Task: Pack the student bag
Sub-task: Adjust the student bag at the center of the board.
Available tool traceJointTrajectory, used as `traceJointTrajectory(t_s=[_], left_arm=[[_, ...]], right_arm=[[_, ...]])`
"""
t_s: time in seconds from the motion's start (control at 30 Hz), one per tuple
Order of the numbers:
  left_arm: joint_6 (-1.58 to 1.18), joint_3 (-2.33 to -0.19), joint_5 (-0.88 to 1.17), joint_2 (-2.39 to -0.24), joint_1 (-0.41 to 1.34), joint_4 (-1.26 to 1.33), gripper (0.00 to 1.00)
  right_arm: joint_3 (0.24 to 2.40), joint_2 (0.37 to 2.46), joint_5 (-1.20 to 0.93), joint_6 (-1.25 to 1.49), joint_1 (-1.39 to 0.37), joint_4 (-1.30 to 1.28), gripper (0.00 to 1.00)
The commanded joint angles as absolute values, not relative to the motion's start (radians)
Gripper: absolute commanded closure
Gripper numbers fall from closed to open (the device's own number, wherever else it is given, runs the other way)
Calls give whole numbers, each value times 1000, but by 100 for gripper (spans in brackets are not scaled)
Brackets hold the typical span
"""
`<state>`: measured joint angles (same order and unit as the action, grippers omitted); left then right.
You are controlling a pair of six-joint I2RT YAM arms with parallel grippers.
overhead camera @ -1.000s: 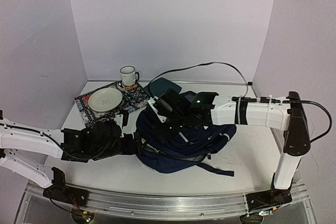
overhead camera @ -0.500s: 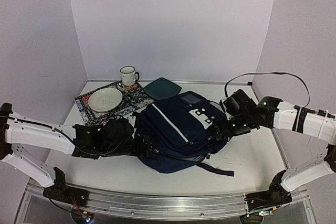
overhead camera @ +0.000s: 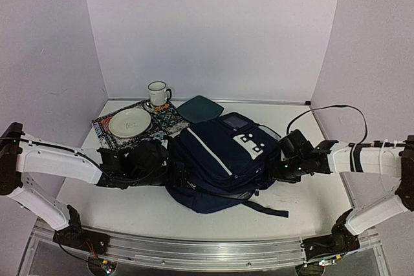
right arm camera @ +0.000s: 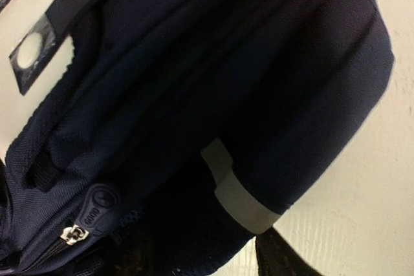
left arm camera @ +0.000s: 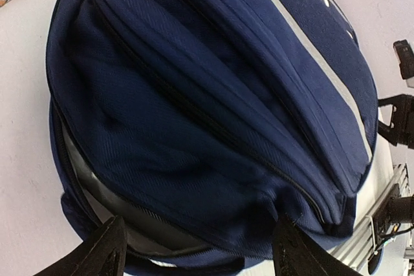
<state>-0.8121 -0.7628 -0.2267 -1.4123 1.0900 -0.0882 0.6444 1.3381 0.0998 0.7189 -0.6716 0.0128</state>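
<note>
The student bag (overhead camera: 223, 159), a large navy backpack with a thin white stripe, lies flat mid-table. My left gripper (overhead camera: 172, 171) is at its left end. In the left wrist view its fingers (left arm camera: 107, 253) stand wide apart and open, with the bag's (left arm camera: 194, 108) rounded edge between them. My right gripper (overhead camera: 277, 167) is low against the bag's right side. In the right wrist view only one dark finger (right arm camera: 279, 258) shows, under the bag's (right arm camera: 194, 82) corner with the grey stripe. The other finger is lost in shadow.
A white mug (overhead camera: 157, 94) and a white plate (overhead camera: 129, 121) sit on a patterned mat (overhead camera: 167, 118) at the back left. A dark teal square plate (overhead camera: 200, 107) lies behind the bag. A bag strap (overhead camera: 268, 210) trails toward the front. A black cable (overhead camera: 326, 109) loops above the right arm.
The right arm swung off from above the bag to its right side and dropped low against it. The left gripper moved right, closer to the bag's left end.
</note>
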Motion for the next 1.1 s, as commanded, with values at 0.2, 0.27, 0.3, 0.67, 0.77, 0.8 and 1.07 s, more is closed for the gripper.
traceJointTrajectory(t_s=[0.2,0.27,0.3,0.67,0.77,0.8,1.07], left_arm=[[-620,-947,-161,-1548,959,-80,23],[-592,-980,-162,-1580,939,-80,23],[-576,-995,-162,-1589,931,-80,23],[-513,-1135,-354,-1593,927,-234,16],[-598,-1119,-417,-1524,929,-309,15],[-625,-1102,-430,-1490,932,-321,15],[-793,-1014,-479,-1369,1127,-346,17]], right_arm=[[538,1270,-33,883,-686,217,100],[518,1239,-19,926,-721,246,100],[511,1230,-8,949,-743,259,100],[538,1304,194,1122,-976,418,100],[564,1334,201,1123,-993,434,100],[573,1345,201,1121,-997,438,100],[631,1382,213,1111,-1008,462,100]])
